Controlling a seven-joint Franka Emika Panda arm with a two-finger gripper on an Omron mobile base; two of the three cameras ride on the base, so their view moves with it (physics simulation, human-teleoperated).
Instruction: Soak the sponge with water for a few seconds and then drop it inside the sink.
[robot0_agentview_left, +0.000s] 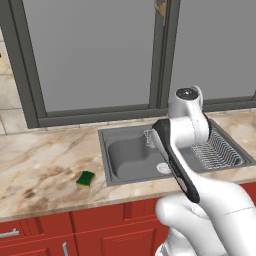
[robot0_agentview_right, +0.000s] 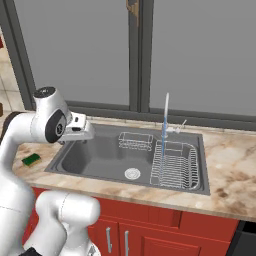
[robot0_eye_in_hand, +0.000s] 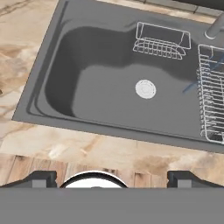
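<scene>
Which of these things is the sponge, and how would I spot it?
Find the big dark grey sink set into the marble counter below the window. On the counter just outside the basin, towards the counter's front edge, lies the sponge. It is a small flat block, dark green on top and yellow underneath.

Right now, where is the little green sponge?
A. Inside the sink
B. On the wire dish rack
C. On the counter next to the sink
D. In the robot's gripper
C. The sponge lies flat on the marble counter, apart from the sink and on the side away from the dish rack; the open gripper holds nothing.
</scene>
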